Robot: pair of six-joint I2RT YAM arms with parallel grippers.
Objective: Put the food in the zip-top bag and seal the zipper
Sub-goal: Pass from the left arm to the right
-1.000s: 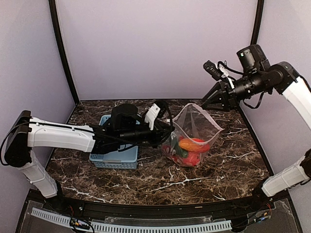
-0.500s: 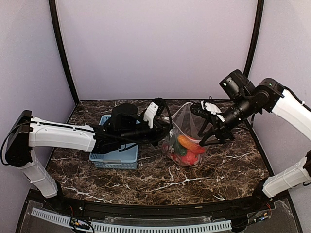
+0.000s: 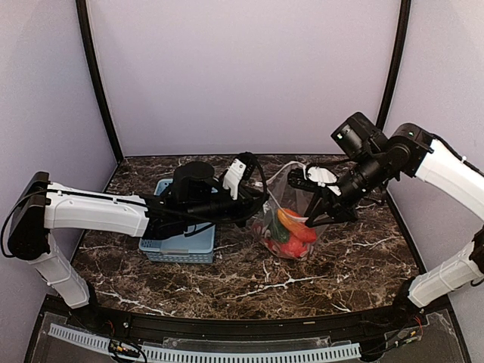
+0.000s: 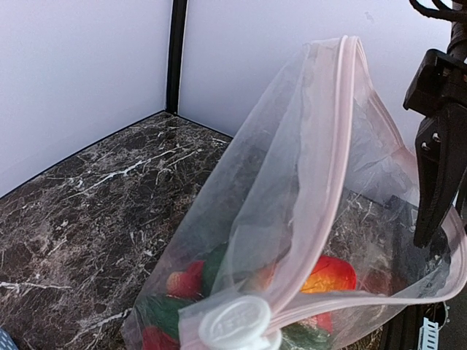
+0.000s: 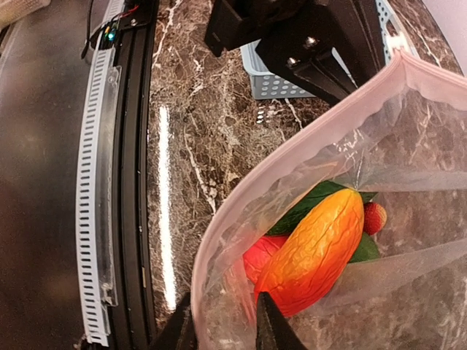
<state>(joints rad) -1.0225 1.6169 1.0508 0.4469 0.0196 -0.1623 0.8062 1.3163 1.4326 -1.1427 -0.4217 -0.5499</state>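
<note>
The zip-top bag (image 3: 301,198) stands at the table's middle with its mouth gaping. The food (image 3: 290,229) lies inside: an orange-red pepper (image 5: 315,251), red fruits and green pieces. My left gripper (image 3: 261,206) is shut on the bag's left corner at the zipper (image 4: 332,153), which shows as a pale pink strip. My right gripper (image 5: 222,329) straddles the near-right rim, one finger inside the bag and one outside, with a gap between them. From the left wrist, that gripper's black fingers (image 4: 435,182) hang over the far rim.
The light blue slotted basket (image 3: 178,246) sits under my left forearm, left of the bag. The black front rail (image 5: 131,182) with its white slotted strip borders the marble table. Lilac walls close in the back and sides.
My right arm came down from the upper right to the bag's right rim and its fingers now bracket that rim. The bag's mouth has narrowed and leans left. The left arm stays put.
</note>
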